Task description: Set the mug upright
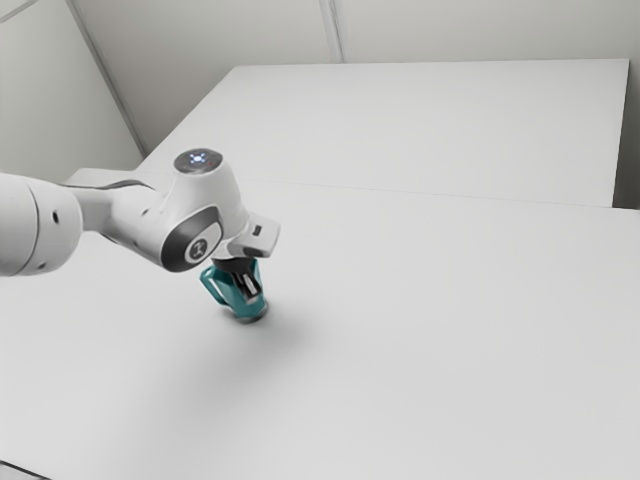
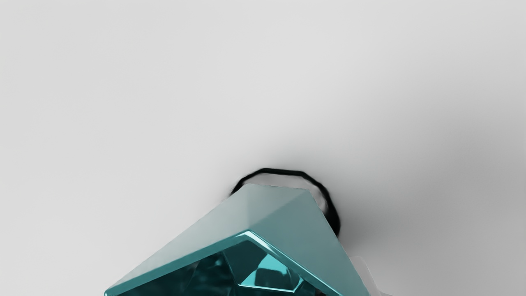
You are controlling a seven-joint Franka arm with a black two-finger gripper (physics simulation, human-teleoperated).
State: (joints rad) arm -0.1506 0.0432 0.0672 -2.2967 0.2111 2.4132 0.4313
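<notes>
Left of centre in the exterior view, the gripper [image 1: 247, 289] is down at the mug [image 1: 240, 308]; can't tell from here if its fingers are open, closed or gripping. Mug's mouth [image 2: 246, 263] is up, base [image 2: 335, 213] down at the table [image 1: 450, 330], w/ a slight lean toward the exterior view's upper left, maybe just the viewing angle. Can't be sure the base sits flat. Fits two stages, I'd say: righting nearly finished, or done w/ the hand not yet clear. Either way, go slow & don't shove sideways; a knock up high could tip it. Watch the handle [image 1: 211, 286], exterior view's left side, b/c it could snag. The arm [image 1: 130, 215] comes in from the left edge, above the tabletop. Nothing I see blocks the mug, apart from the hand itself; shadow [image 1: 290, 338] lies lower right of it.
</notes>
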